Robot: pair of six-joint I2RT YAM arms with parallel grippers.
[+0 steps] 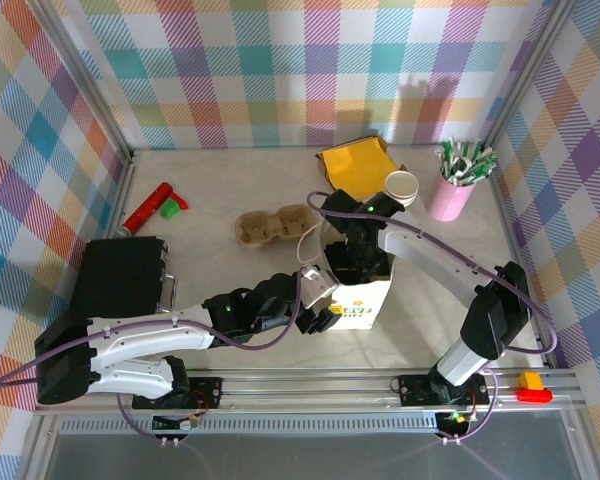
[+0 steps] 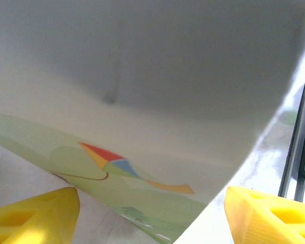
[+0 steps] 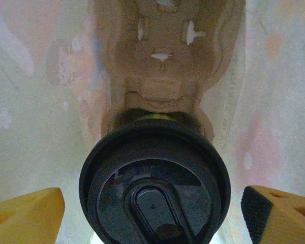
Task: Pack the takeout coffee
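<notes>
The takeout coffee (image 3: 155,188) stands inside a white paper bag (image 1: 368,305), seated in a brown cardboard carrier (image 3: 165,61). Its black round lid faces the camera, and a sliver of green cup shows behind the lid. My right gripper (image 3: 152,213) reaches down into the bag's mouth (image 1: 358,262). It is open, and its yellow fingers (image 3: 28,213) stand either side of the lid without touching it. My left gripper (image 2: 152,213) is open at the bag's left side (image 1: 325,300). A printed corner of the bag (image 2: 157,76) lies between its fingers (image 2: 35,213).
A second cardboard carrier (image 1: 272,227) lies left of the bag. Behind it are a yellow pouch (image 1: 355,165), an open white paper cup (image 1: 401,186) and a pink cup of sticks (image 1: 450,195). A black case (image 1: 120,275) and a red tube (image 1: 148,208) sit at the left.
</notes>
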